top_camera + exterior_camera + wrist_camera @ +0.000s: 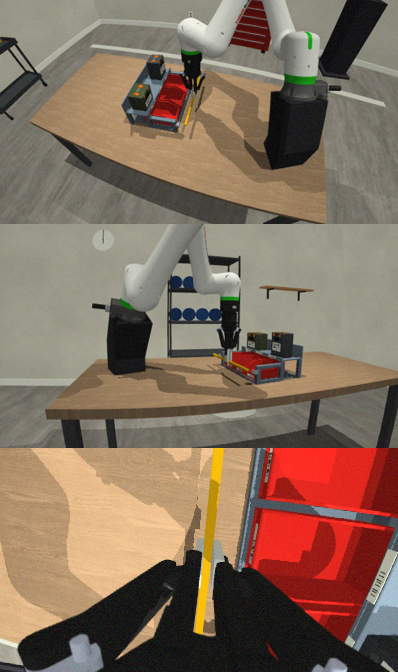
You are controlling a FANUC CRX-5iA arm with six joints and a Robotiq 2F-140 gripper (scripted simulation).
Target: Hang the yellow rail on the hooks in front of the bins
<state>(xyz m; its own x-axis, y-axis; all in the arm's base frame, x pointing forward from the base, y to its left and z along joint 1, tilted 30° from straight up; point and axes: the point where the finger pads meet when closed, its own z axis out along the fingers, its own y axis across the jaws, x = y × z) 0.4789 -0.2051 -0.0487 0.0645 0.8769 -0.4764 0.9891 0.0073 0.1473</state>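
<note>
Just in front of the bin rack, the long thin yellow rail [190, 109] hangs in the air, clamped near its middle by the black two-finger end effector [193, 89]. It runs parallel to the blue-grey metal rack [128, 103] holding the red plastic bins [167, 99], near its front edge. Pickup and carry look done; lowering onto the hooks and seating between the plates remain. The hooks and end plates are too small to make out in any view. The wrist view cuts off the rail's far end. Two dark battery-like boxes [140, 96] sit behind the bins, on the back part of the rack.
</note>
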